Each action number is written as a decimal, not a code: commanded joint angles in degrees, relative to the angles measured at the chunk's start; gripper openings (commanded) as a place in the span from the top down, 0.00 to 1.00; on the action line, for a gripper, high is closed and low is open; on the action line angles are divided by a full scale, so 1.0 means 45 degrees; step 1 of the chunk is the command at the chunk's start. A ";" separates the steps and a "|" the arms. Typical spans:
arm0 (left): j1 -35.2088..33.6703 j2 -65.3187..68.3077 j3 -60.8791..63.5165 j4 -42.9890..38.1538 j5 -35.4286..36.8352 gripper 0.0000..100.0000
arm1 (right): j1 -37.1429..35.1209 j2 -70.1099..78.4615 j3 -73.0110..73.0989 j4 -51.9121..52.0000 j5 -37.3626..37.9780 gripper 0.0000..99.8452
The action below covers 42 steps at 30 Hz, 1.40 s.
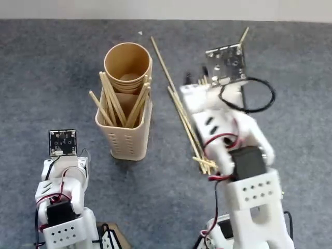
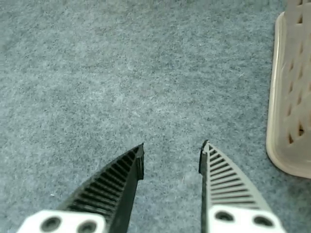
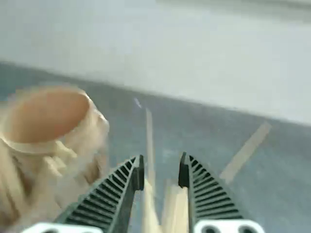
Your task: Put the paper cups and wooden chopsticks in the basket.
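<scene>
The right arm stretches forward beside the basket, its jaws part open and empty, with chopsticks loose on the table. The left arm sits folded back, jaws open. Paper cups and more chopsticks stand in the basket.

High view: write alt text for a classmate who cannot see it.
A beige basket on grey carpet holds stacked paper cups and several chopsticks. Beside it, loose chopsticks stretch partly under the right arm; the left arm sits apart.
</scene>
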 commanded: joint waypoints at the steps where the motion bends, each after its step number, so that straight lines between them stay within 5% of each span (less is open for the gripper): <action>1: 0.0127 -0.0068 0.0029 -0.0215 -0.0156 0.79 | 0.1514 0.1084 -0.0361 0.2315 0.2579 0.87; 7: 0.0127 -0.0068 0.0029 -0.0176 -0.0156 0.79 | 0.2471 0.3937 0.1612 0.2413 0.6408 0.87; 14: 0.0127 -0.0068 0.0029 -0.0195 -0.0156 0.79 | 0.2042 0.5109 0.4835 0.0713 0.8987 0.87; 26: 0.0127 -0.0068 0.0029 -0.0215 -0.0156 0.79 | 0.1690 0.5148 0.6398 0.0205 1.0686 0.87; 42: 0.0127 -0.0068 0.0029 -0.0156 -0.0156 0.79 | 0.1748 0.5265 0.6632 -0.1651 1.0608 0.87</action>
